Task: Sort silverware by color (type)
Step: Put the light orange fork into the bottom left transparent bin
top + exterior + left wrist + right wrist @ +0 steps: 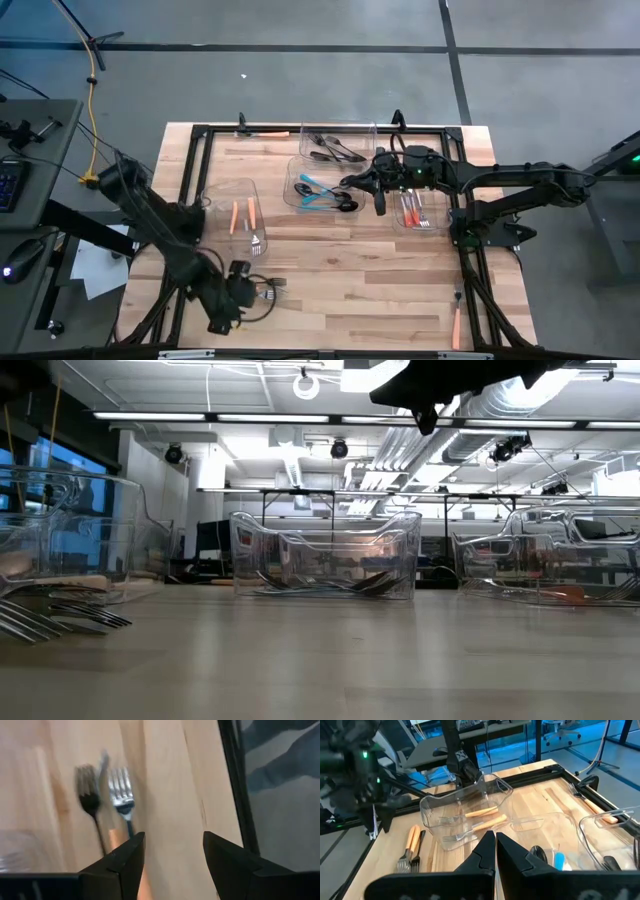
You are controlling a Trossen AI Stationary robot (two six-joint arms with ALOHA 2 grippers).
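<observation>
Three forks lie flat on the bare wood near the table's front left: a black one (90,802) and two with silver heads and orange handles (121,800), seen together in the high view (270,290). My left gripper (174,855) (250,292) hovers open and tilted down just beside them, with nothing between its fingers. My right gripper (346,183) (495,851) is shut and empty, held above the middle bin (318,190), which holds teal-handled pieces.
A clear bin with orange-handled forks (236,215) stands at the left, a bin of black pieces (335,148) at the far centre, and another with orange-handled pieces (420,212) at the right. Loose orange-handled pieces lie at the far edge (265,133) and front right (456,325).
</observation>
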